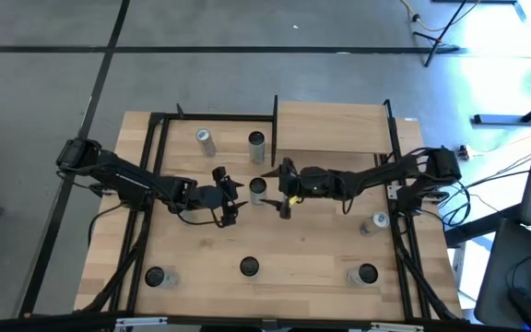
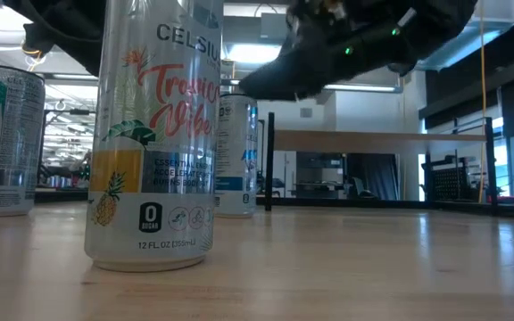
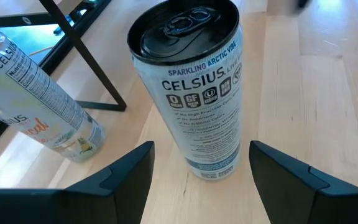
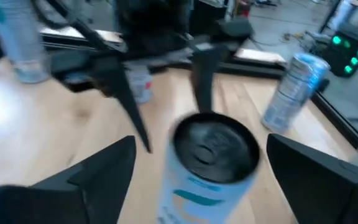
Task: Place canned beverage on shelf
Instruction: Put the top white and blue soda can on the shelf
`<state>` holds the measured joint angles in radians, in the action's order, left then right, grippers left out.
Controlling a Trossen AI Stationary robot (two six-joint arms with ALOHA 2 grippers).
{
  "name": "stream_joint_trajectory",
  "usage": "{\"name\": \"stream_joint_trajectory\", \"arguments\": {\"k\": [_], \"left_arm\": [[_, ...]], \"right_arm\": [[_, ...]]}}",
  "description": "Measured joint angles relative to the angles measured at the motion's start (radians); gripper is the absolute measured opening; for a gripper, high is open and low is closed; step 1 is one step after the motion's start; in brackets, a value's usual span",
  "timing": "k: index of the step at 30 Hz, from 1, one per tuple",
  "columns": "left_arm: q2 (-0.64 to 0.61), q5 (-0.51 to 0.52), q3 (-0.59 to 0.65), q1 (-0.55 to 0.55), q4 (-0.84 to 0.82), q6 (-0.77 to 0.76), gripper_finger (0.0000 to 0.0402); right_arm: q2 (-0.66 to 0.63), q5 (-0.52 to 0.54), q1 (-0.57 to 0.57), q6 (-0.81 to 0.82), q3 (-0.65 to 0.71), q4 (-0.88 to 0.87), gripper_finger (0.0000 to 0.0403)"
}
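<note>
Can (image 4: 213, 163) between open right gripper (image 4: 197, 180), upright

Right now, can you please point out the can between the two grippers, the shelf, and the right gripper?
can between the two grippers (image 1: 258, 188): high view, on its dark top.
shelf (image 1: 332, 129): high view, on the bare middle of the light-wood board.
right gripper (image 1: 279, 191): high view, midway between its fingertips.

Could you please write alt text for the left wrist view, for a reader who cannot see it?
An upright Celsius can with a black top stands on the wooden table, just ahead of the left gripper, whose fingers are open. A second can stands beside a black frame post.
</note>
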<state>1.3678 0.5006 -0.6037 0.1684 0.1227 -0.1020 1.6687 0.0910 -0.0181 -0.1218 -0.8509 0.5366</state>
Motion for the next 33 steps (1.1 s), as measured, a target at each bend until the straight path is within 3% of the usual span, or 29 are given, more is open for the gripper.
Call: {"name": "stream_joint_trajectory", "arguments": {"k": [11,18,22,28,33], "left_arm": [[0.0,0.001,0.0,0.0,0.0,0.0,0.0247],[0.0,0.003,0.0,0.0,0.0,0.0,0.0247],[0.0,0.004,0.0,0.0,0.002,0.0,0.0247],[0.0,0.005,0.0,0.0,0.002,0.0,0.0247],[0.0,0.013,0.0,0.01,0.002,0.0,0.0247]], "right_arm": [[0.09,-0.103,0.032,0.044,0.0,0.092,0.0363],[0.128,-0.093,0.032,0.039,0.0,0.154,0.0356],[0.139,-0.078,0.032,0.032,0.0,0.173,0.0314],[0.134,-0.004,0.031,0.011,0.0,0.171,0.0212],[0.069,0.032,0.014,-0.006,0.002,0.115,0.0209]]}}
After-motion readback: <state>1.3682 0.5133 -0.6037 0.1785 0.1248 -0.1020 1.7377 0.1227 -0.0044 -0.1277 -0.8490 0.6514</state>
